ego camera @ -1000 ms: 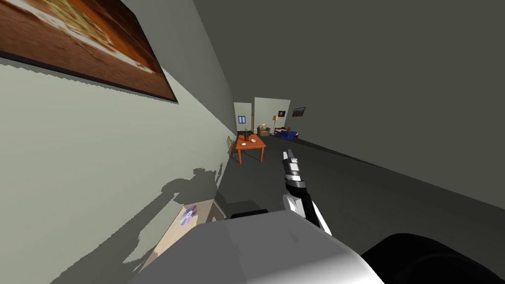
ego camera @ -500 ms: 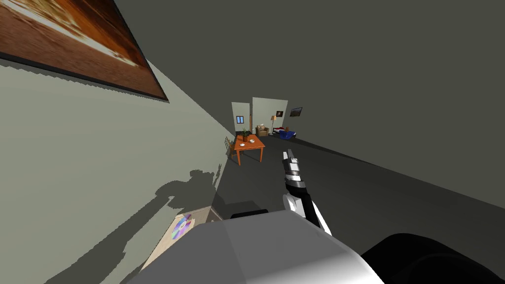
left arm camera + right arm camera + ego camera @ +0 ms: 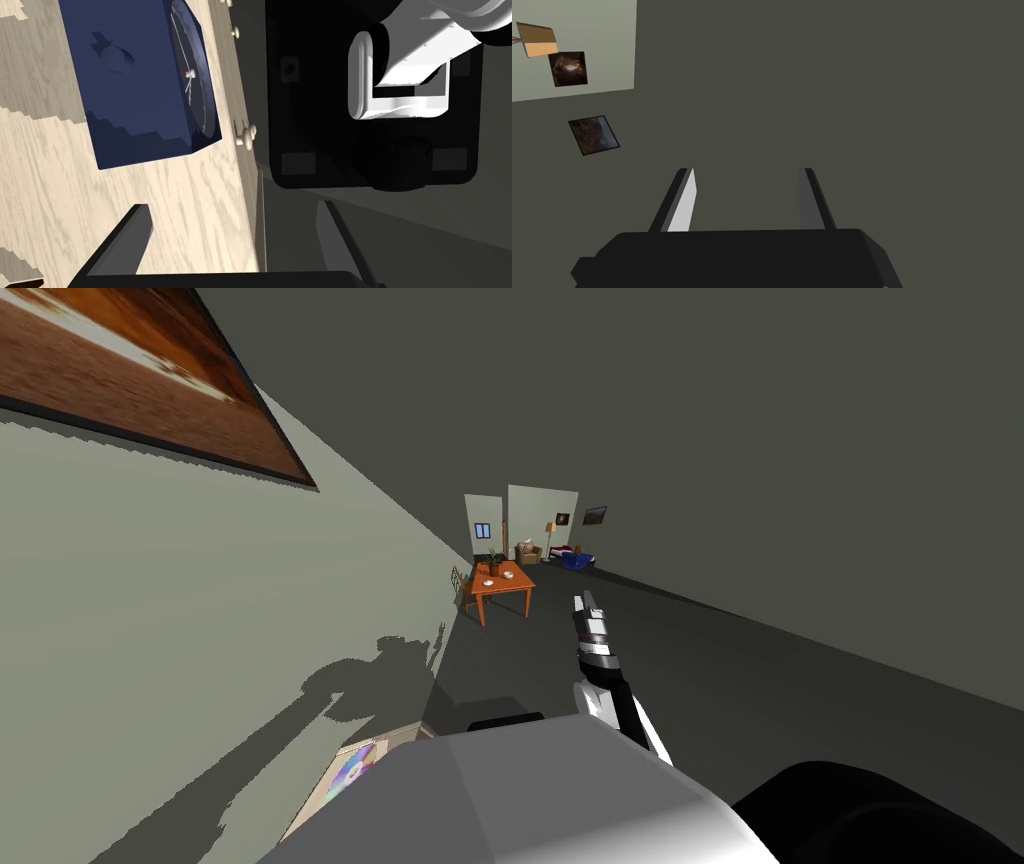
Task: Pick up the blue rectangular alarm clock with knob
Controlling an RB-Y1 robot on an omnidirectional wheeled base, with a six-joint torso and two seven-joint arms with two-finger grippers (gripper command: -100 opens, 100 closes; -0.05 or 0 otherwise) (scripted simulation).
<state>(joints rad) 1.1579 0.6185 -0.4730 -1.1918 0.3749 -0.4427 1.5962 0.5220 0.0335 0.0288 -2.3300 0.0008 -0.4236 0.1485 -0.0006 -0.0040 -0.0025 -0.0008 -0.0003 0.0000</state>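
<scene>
Our left jaws hang wide open above the pale wood desk (image 3: 60, 210). The blue clock (image 3: 140, 90) sits on the desk just beyond them, by its knobbed front edge. Our right jaws, clear of the desk, stand wide too.

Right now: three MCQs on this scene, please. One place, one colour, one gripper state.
1. The clock stands on:
A the wood top
B a sofa
C a sink

2. The clock's body is:
A red
B dark blue
C white

3. The left gripper is:
A shut on the clock
B open, short of the clock
C shut, empty

Key:
1 A: pale wood grain lies under it.
2 B: its box is dark blue.
3 B: the fingers stand apart, with the clock ahead of them.
</scene>
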